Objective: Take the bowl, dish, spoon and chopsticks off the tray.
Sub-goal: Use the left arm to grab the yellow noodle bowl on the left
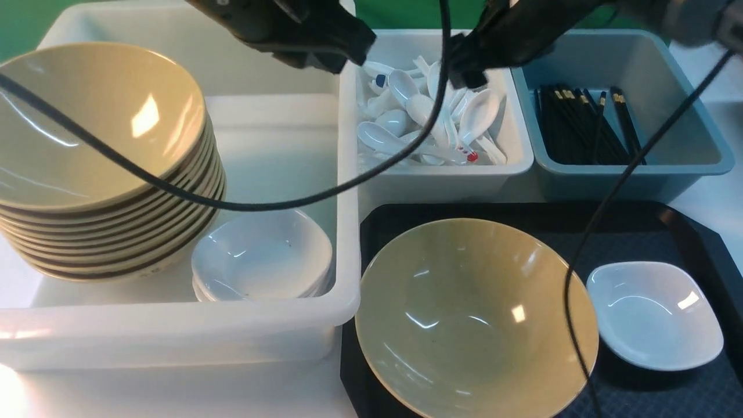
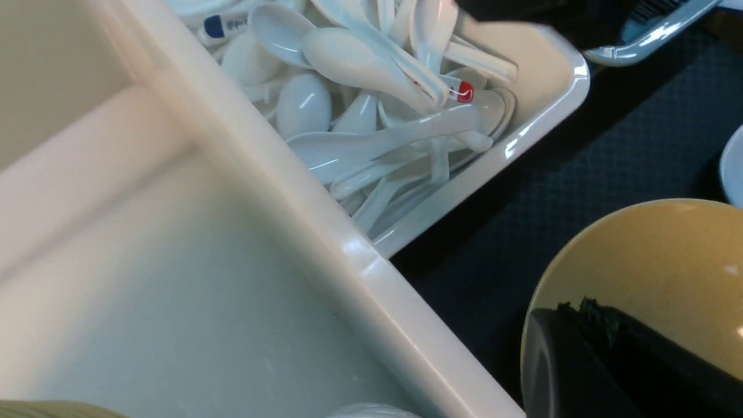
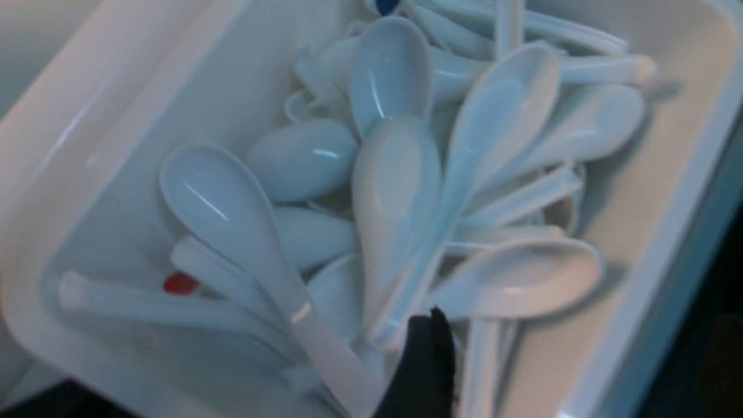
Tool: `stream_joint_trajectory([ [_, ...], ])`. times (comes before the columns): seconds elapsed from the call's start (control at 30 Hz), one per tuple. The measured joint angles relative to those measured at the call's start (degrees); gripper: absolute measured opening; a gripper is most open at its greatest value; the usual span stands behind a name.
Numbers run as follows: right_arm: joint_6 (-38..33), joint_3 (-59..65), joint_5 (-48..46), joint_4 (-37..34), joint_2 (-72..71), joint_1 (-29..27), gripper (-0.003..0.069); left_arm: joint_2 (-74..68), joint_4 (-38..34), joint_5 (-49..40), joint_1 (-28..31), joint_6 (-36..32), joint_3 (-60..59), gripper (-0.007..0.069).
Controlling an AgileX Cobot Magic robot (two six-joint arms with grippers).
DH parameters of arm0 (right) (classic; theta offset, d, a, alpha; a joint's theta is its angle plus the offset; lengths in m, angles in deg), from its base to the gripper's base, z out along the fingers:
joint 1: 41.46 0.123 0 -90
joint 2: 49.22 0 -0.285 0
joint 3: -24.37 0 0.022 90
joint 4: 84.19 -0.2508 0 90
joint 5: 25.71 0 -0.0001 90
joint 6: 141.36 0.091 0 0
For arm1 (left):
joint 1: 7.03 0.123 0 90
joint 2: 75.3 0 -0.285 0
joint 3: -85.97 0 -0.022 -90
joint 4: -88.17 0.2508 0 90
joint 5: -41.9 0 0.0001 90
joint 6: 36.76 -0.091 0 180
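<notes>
The bowl (image 1: 476, 319) is sitting on the tray (image 1: 638, 238), and the dish (image 1: 656, 313) is lying just beside it. Black cables (image 1: 261, 204) are crossing in front of them. Behind the tray, spoons (image 1: 429, 122) are lying heaped in a white bin (image 1: 441, 180), and chopsticks (image 1: 586, 125) are lying in a blue-grey bin (image 1: 609, 183). The right gripper (image 1: 464, 69) is hanging over the spoons, with the left gripper (image 1: 336, 52) beside it. Both are partly cut off; the left one is closed, but I cannot tell if the right one is open or closed.
</notes>
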Motion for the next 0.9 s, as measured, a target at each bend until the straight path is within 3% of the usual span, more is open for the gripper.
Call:
stream_joint_trajectory([
  [0.27,-5.4,-0.3,-16.1,-0.1,-15.2,-0.3,0.0494,-7.1,-0.1,-4.4,-5.7,-1.4,2.4,0.0059],
  [0.5,-5.8,10.0,-16.8,-0.1,-27.6,-0.3,0.0384,-16.2,1.1,-10.6,-8.9,-1.6,10.4,0.0238],
  [0.67,-5.8,26.9,-15.4,0.3,-41.7,-0.3,0.0297,-23.9,3.8,-11.1,-9.4,-2.4,14.9,0.0397],
  [0.9,-4.8,43.5,-10.3,2.3,-57.2,-0.3,0.0237,-31.6,4.9,-10.5,-9.4,-8.1,15.1,0.0428],
])
